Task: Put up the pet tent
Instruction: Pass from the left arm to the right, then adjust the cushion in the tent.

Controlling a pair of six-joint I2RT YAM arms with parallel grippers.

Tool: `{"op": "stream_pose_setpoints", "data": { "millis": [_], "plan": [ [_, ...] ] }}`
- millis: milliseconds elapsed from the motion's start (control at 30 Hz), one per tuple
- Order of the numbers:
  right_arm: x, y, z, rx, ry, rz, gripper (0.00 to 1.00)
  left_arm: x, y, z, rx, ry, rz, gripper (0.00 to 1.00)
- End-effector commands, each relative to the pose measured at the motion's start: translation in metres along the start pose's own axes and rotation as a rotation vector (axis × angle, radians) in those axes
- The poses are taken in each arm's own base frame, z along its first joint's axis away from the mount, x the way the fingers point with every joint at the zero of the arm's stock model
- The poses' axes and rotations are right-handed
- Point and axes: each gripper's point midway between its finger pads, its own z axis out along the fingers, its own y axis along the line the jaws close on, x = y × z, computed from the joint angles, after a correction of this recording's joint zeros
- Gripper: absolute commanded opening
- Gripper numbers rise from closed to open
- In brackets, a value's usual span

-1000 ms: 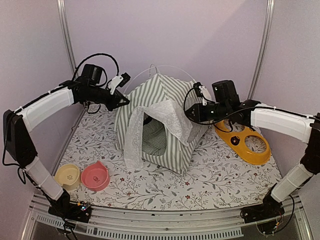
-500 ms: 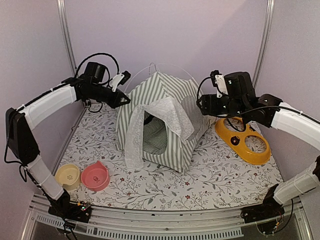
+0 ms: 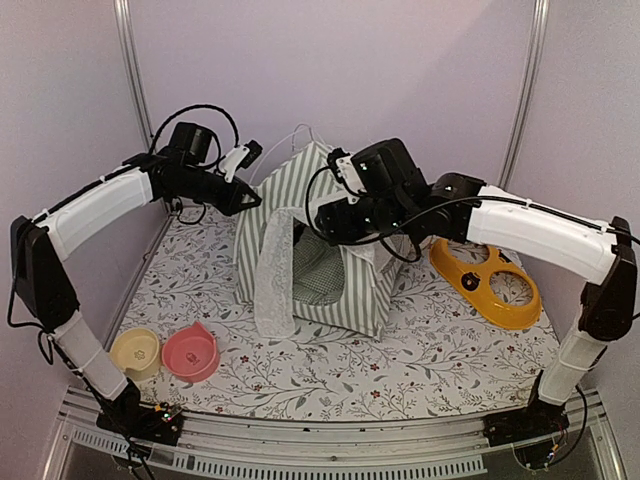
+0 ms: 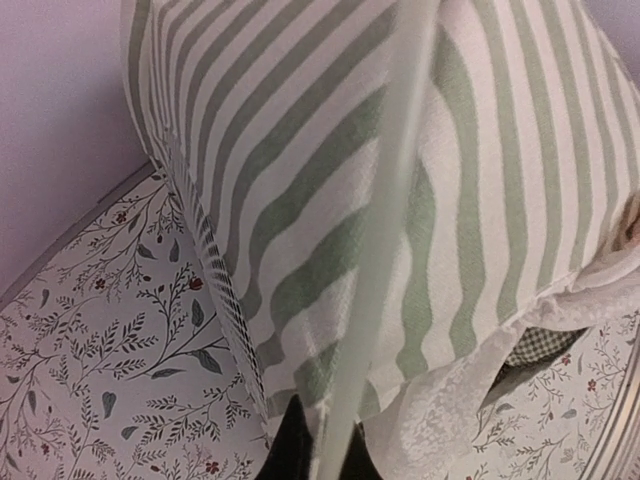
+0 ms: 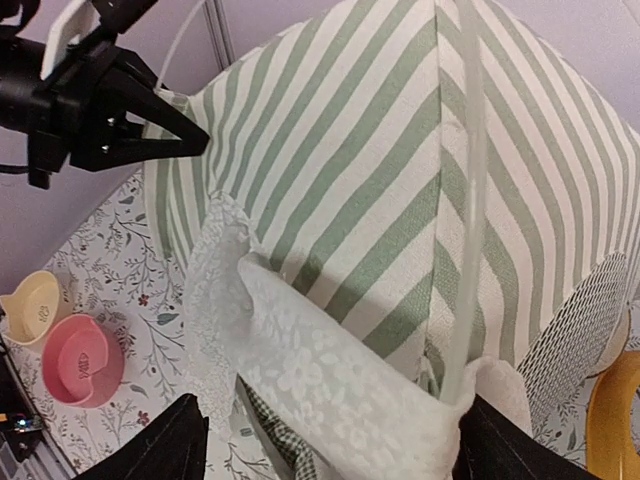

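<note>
Floral mat [image 3: 420,370], tent [image 3: 300,190] up. Left gripper [image 3: 250,203] clamped on pole [image 4: 370,250]; right gripper [image 5: 335,415] fingers spread wide at curtain [image 5: 300,370].

Robot test cell, lab type. Plain lilac walls [image 3: 400,70]; metal post [image 3: 132,80] in the corner; aluminium rail [image 3: 300,440] bearing the cabled left arm [image 3: 95,210] and right arm [image 3: 545,230]; desk [image 3: 430,360] under floral cloth, staged with pet tent [image 3: 300,200], pink bowl [image 3: 190,352] and yellow bowl [image 3: 135,352].
</note>
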Motion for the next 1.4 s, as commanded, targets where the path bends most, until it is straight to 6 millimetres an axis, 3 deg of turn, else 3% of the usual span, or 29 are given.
{"op": "stream_pose_setpoints", "data": {
  "millis": [0, 100, 200, 300, 367, 400, 467, 600, 700, 767, 867, 933, 1000, 1133, 1233, 1300, 1367],
  "plan": [
    [-0.018, -0.025, -0.002, 0.121, -0.022, 0.006, 0.76, 0.002, 0.001, -0.010, -0.031, 0.003, -0.042, 0.00],
    [-0.026, -0.022, -0.004, 0.097, -0.042, 0.002, 0.54, 0.001, 0.001, -0.009, -0.031, -0.005, -0.029, 0.00],
    [-0.027, -0.015, -0.001, 0.044, -0.037, -0.002, 0.03, -0.006, 0.002, -0.011, -0.034, -0.039, -0.016, 0.00],
    [-0.029, -0.010, 0.002, 0.023, -0.036, 0.002, 0.00, -0.018, 0.004, -0.017, -0.053, -0.090, -0.009, 0.00],
    [-0.031, -0.010, 0.004, 0.023, -0.040, 0.021, 0.00, -0.028, 0.011, -0.028, -0.111, -0.133, -0.018, 0.30],
    [-0.031, -0.009, 0.005, 0.022, -0.044, 0.029, 0.00, -0.035, 0.012, -0.036, -0.129, -0.165, -0.017, 0.37],
    [-0.029, -0.010, 0.010, 0.030, -0.041, 0.038, 0.00, -0.050, 0.011, -0.059, -0.168, -0.245, -0.014, 0.69],
    [-0.027, -0.003, 0.019, 0.003, -0.031, 0.066, 0.00, -0.069, -0.011, -0.109, -0.145, -0.420, 0.007, 0.98],
    [-0.034, 0.002, 0.019, -0.023, -0.046, 0.081, 0.00, -0.062, -0.042, -0.135, -0.074, -0.479, 0.016, 0.99],
    [-0.039, 0.006, 0.017, -0.042, -0.059, 0.085, 0.00, -0.048, -0.070, -0.139, -0.011, -0.504, 0.010, 1.00],
    [-0.044, 0.009, 0.014, -0.062, -0.070, 0.085, 0.00, -0.018, -0.124, -0.121, 0.126, -0.495, -0.002, 0.99],
    [-0.044, 0.012, 0.011, -0.075, -0.071, 0.081, 0.00, 0.005, -0.147, -0.094, 0.175, -0.454, -0.009, 0.97],
    [-0.044, 0.016, 0.008, -0.090, -0.072, 0.078, 0.00, 0.019, -0.157, -0.063, 0.214, -0.400, -0.037, 0.90],
    [-0.046, 0.021, -0.004, -0.126, -0.089, 0.103, 0.00, 0.025, -0.148, -0.003, 0.121, -0.325, -0.058, 0.72],
    [-0.047, 0.028, -0.009, -0.175, -0.099, 0.129, 0.00, 0.020, -0.133, 0.032, 0.022, -0.314, -0.062, 0.47],
    [-0.050, 0.033, -0.012, -0.211, -0.107, 0.146, 0.00, 0.020, -0.122, 0.053, -0.038, -0.311, -0.074, 0.35],
    [-0.052, 0.037, -0.012, -0.235, -0.112, 0.151, 0.00, 0.021, -0.106, 0.070, -0.124, -0.316, -0.091, 0.35]
  ]
}}
